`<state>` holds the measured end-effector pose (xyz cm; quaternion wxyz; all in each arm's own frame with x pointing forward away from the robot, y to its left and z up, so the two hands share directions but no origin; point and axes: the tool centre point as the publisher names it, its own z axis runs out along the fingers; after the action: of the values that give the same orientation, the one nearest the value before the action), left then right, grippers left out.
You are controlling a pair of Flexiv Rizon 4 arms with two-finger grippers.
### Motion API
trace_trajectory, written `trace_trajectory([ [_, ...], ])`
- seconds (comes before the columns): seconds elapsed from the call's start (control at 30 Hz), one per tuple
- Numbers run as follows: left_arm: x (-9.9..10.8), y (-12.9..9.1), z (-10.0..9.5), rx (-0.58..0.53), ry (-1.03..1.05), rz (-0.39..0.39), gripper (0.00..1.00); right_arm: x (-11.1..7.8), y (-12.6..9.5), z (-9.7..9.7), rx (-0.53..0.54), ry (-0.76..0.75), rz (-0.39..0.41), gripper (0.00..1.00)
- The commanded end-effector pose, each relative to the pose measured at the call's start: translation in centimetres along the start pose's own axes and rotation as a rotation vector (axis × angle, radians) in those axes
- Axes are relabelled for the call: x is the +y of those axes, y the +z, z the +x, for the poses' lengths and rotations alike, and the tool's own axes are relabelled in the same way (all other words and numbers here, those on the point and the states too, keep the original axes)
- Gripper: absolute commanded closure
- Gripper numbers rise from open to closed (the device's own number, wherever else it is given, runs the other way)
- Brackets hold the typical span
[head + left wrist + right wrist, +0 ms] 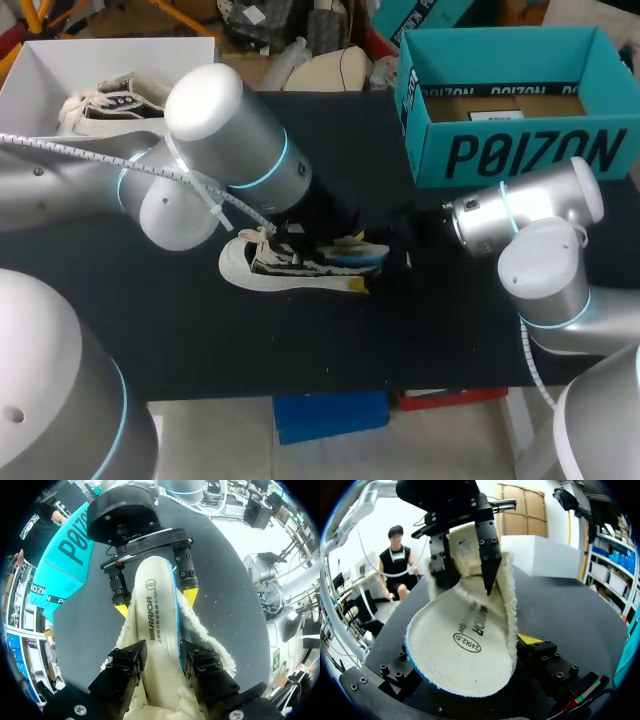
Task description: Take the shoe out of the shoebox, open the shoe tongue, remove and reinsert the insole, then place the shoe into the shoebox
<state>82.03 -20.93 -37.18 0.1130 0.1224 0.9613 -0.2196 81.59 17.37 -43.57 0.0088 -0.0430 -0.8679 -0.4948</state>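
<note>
Left gripper (pixel 161 667): black tips at insole's sides. Head view: shoe (pixel 262 270) mid-part covered by left arm (pixel 230 140); right gripper (pixel 405 248), at shoe's 3 o'clock, too dark to read.

left arm (pixel 235 140): fat silver cylinder links with rounded end caps, cyan light rings at the joints, white spiral-wrapped cable (pixel 225 200) along it. right arm (pixel 540 215): same silver, same cyan rings. left gripper (pixel 162 660) and right gripper (pixel 156 602): black blocks, socket-head screws; right jaws yellow-tipped.

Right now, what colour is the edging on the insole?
Blue, around the cream fleecy insole; clearest in the right wrist view.
</note>
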Motion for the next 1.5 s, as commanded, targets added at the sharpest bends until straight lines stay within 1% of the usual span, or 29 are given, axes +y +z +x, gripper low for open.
trace_trajectory([
  [0.03, 0.4, 0.5, 0.3, -0.023, 0.003, 0.025, 0.58, -0.1, 0.0, 0.1, -0.001, 0.001, 0.001, 1.0],
  [0.2, 0.2, 0.8, 0.1, -0.035, 0.008, 0.043, 0.59, -0.1, 0.0, 0.1, -0.001, 0.001, 0.001, 1.0],
  [0.5, -0.8, 1.7, -0.3, -0.043, 0.025, 0.06, 0.59, -0.1, 0.0, 0.1, -0.001, 0.001, 0.001, 1.0],
  [0.87, -1.9, 1.9, -0.8, -0.06, 0.031, 0.084, 0.61, -0.1, 0.0, 0.1, -0.001, 0.001, 0.001, 1.0],
  [1.13, -2.6, 2.4, -0.9, -0.04, 0.042, 0.081, 0.64, -0.1, 0.0, 0.1, -0.001, 0.001, 0.001, 1.0],
  [1.23, -2.7, 2.5, -1.0, -0.037, 0.041, 0.083, 0.69, -0.1, 0.0, 0.1, -0.001, 0.001, 0.001, 1.0],
  [1.5, -3.4, 2.7, -1.3, -0.049, 0.033, 0.104, 0.69, -0.1, 0.0, 0.1, -0.001, 0.001, 0.001, 1.0],
])
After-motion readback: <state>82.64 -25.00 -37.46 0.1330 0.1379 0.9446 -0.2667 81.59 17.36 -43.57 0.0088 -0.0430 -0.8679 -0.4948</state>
